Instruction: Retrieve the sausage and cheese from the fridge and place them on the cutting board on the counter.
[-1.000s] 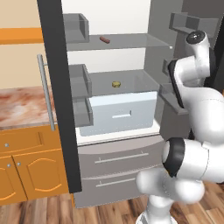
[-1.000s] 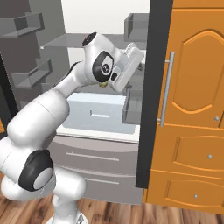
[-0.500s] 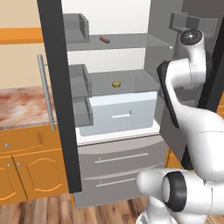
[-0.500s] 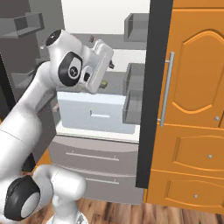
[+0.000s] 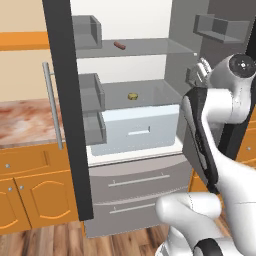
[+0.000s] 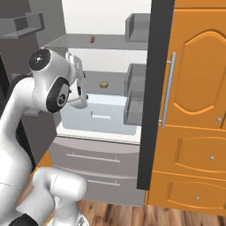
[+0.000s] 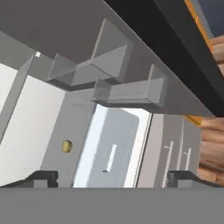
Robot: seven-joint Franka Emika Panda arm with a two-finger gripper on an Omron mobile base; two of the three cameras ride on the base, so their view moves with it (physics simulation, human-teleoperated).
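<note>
Inside open fridge (image 5: 125,165): sausage (image 5: 119,45) on top shelf, cheese (image 5: 132,96) on shelf below. Gripper (image 7: 112,177) spread wide, empty. Both likely light; sausage may roll, pinch mid-length; cheese across sides.

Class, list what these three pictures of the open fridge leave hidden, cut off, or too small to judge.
1. Cutting board: the counter is cut off by the left edge of the left base view, so any board there is out of frame.
2. Gripper: in the hand view the grey hand body hides all but its tips.
3. Sausage: too small in the right base view for detail.
4. Cheese: a tiny blob in the hand view, shape unclear.
</note>
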